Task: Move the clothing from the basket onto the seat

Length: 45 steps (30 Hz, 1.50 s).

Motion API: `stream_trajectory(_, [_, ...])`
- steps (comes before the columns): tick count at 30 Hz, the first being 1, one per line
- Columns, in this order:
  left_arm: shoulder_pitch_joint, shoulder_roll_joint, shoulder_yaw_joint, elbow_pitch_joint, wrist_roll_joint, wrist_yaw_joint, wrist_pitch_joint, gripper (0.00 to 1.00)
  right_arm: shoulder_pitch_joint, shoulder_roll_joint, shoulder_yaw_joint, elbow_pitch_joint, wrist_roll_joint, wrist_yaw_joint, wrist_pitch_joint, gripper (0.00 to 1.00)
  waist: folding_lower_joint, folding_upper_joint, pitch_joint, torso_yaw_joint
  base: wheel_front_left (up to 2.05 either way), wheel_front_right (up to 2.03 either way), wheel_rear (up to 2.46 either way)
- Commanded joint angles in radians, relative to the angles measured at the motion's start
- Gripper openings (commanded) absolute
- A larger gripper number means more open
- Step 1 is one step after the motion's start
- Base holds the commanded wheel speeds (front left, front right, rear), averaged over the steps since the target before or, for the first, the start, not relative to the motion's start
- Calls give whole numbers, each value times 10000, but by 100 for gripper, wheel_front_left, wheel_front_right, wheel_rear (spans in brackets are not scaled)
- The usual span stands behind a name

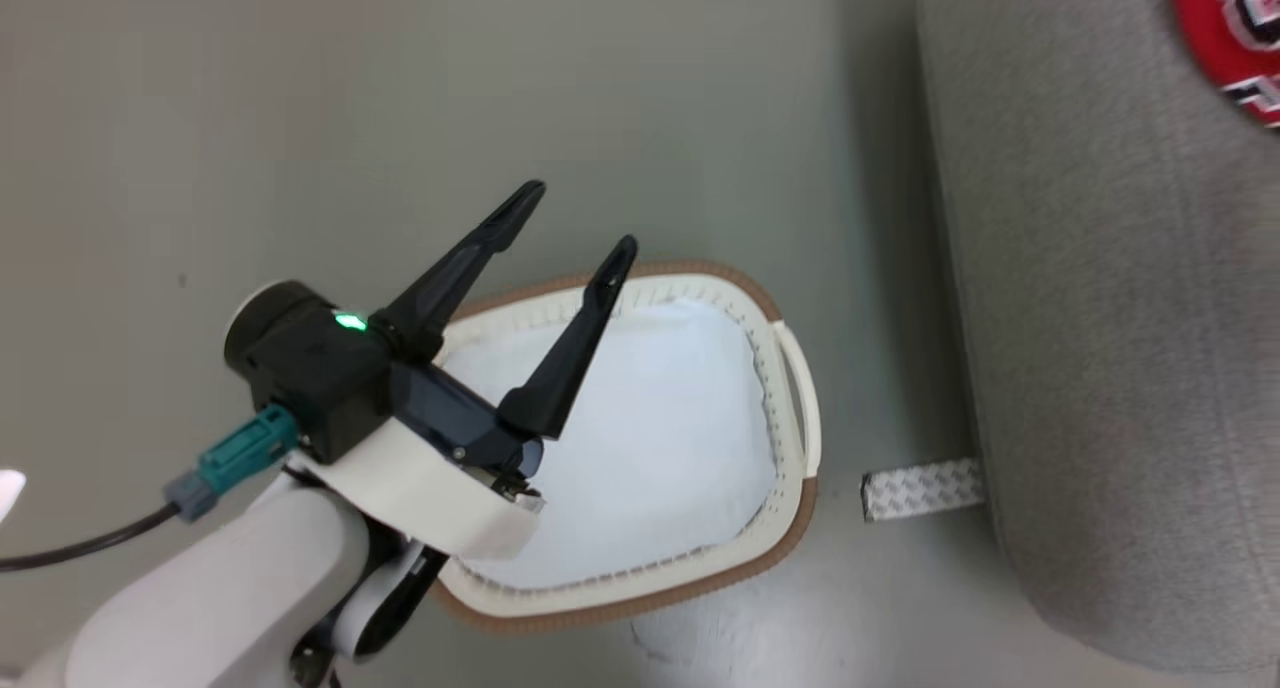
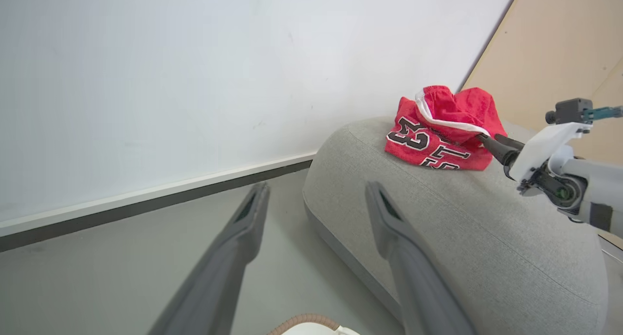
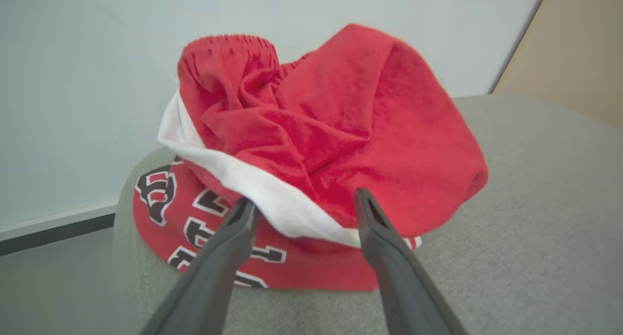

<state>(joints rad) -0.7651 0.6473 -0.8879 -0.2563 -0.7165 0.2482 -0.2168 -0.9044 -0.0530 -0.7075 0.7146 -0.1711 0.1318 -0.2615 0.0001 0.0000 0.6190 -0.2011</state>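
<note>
The red clothing (image 1: pixel 1230 38) lies bunched on the grey seat (image 1: pixel 1120 318), lettering showing. My right gripper (image 3: pixel 305 198) is open, its fingertips on either side of the clothing's (image 3: pixel 331 130) white trim without pinching it. In the left wrist view the right gripper (image 2: pixel 484 140) touches the clothing (image 2: pixel 443 130) from the right, on top of the seat (image 2: pixel 462 228). My left gripper (image 1: pixel 580 216) hangs open and empty above the basket (image 1: pixel 790 528), which holds a pale flat cushion (image 1: pixel 650 438). The left gripper (image 2: pixel 316 186) points toward the seat's end.
The basket stands on grey floor just left of the seat. A patterned metal strip (image 1: pixel 920 488) lies on the floor between them. A white wall with a dark baseboard (image 2: pixel 146 203) runs behind the seat, and a beige panel (image 2: pixel 559 43) stands at the far right.
</note>
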Motion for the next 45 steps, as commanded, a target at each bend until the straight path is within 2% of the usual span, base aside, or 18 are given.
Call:
stream_trajectory(1, [253, -6, 93, 114, -143, 94, -168, 100, 503, -4, 261, -305, 269, -23, -33, 100, -1, 0, -903, -117, 0, 0, 0])
stream_trajectory(6, [1170, -250, 512, 648, -327, 320, -412, 100, 2121, 24, 1505, -1319, 1500, -23, -39, 100, -1, 0, -2217, -79, 0, 0, 0])
stream_trajectory(13, [2695, -701, 1182, 1397, -962, 436, -472, 100, 4120, 15, 2557, -2340, 2634, -23, -39, 100, -1, 0, -3789, 180, 0, 0, 0])
stream_trajectory(19, [4019, -1053, 2190, 1717, -141, 514, -474, 100, 5444, 16, 3428, -3116, 3262, -23, -26, 100, -1, 0, -4786, 632, 0, 0, 0])
stream_trajectory(25, [5547, -1712, 3504, 2039, 754, 404, -476, 100, 6802, 5, 4546, -3729, 3869, -23, -27, 100, -1, 0, -5643, 1270, 0, 0, 0])
stream_trajectory(34, [7297, -2548, 5128, 3062, 1854, -325, -476, 100, 8294, 2, 5827, -4588, 3258, -23, -27, 100, -1, 0, -6345, 1873, 0, 0, 0])
stream_trajectory(42, [8011, -3267, 6473, 3910, 2617, -1124, -476, 100, 9174, -2, 6562, -4600, 3006, -23, -27, 100, -1, 0, -6691, 2106, 0, 0, 0])
stream_trajectory(45, [8175, -3551, 6902, 4067, 2909, -1411, -476, 100, 9361, -4, 6816, -4557, 3234, -23, -27, 100, -1, 0, -6772, 2112, 0, 0, 0])
